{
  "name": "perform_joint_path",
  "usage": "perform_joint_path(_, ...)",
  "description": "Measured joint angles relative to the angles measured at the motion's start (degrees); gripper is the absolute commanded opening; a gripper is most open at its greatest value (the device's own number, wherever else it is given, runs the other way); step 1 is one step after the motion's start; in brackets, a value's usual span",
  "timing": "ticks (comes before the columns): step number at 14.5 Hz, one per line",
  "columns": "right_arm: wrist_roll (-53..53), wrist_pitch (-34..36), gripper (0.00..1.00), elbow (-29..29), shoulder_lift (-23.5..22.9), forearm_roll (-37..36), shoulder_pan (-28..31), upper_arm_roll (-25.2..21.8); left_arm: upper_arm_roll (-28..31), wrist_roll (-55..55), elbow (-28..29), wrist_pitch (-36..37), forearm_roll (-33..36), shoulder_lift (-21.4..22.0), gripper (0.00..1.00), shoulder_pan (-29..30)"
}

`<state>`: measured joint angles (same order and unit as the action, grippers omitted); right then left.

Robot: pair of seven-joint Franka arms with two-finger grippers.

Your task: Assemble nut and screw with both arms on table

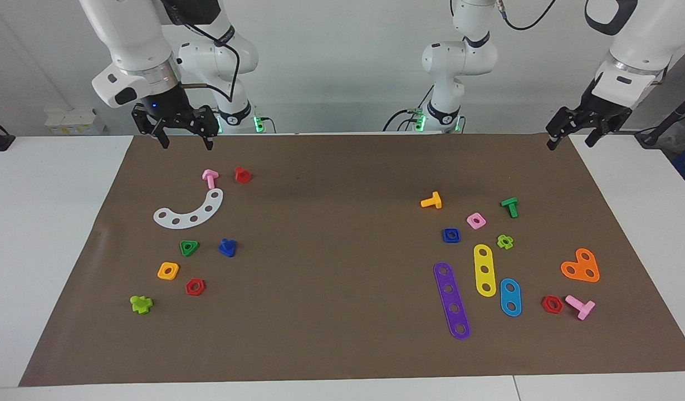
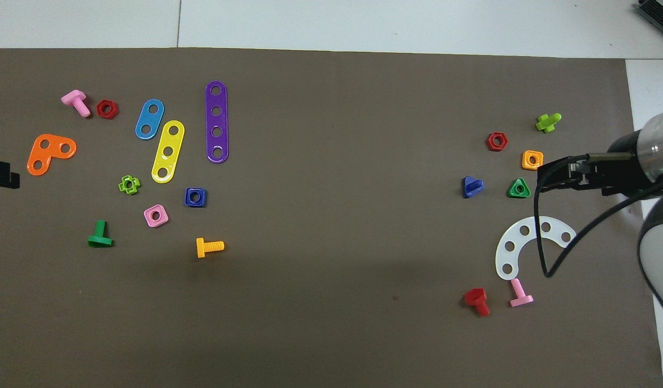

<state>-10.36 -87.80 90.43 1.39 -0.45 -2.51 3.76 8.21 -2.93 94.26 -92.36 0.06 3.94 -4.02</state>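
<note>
The light, stiff screw (image 1: 227,248), beside the green triangular nut (image 1: 189,248), wants gripping by its head; both grippers' jaws stand wide, empty.

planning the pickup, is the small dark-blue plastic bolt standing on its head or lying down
Standing on its head: the small dark-blue plastic bolt rests on its flat triangular head, stubby shaft pointing up.

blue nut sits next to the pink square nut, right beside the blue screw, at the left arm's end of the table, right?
Not quite. The blue nut is beside the pink square nut at the left arm's end, but the blue screw lies apart at the right arm's end, beside the green triangular nut. The facing view shows it.
</note>
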Motion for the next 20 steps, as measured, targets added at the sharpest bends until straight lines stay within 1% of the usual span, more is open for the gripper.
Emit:
perform_joint_path(8, 0.0, 0.0, 1.0, 0.0, 0.0, 0.0, 0.0, 0.0, 0.0, 0.0, 0.0, 0.0, 0.0, 0.0, 1.0, 0.0)
perform_joint_path(11, -0.09, -0.02, 0.98, 0.0, 0.01, 0.0, -0.05, 0.01, 0.0, 0.0, 0.0, 0.0, 0.0, 0.0, 1.0, 0.0)
perform_joint_path(15, -0.18, -0.93, 0.98, 0.06, 0.02, 0.0, -0.03, 0.01, 0.0, 0.0, 0.0, 0.0, 0.0, 0.0, 1.0, 0.0)
perform_joint_path(17, -0.18, -2.71, 0.98, 1.02, -0.01, 0.0, 0.0, 0.0, 0.0, 0.0, 0.0, 0.0, 0.0, 0.0, 1.0, 0.0)
perform_joint_path(20, -0.18, -8.85, 0.98, 5.57, -0.12, 0.0, 0.0, 0.0, 0.0, 0.0, 0.0, 0.0, 0.0, 0.0, 1.0, 0.0)
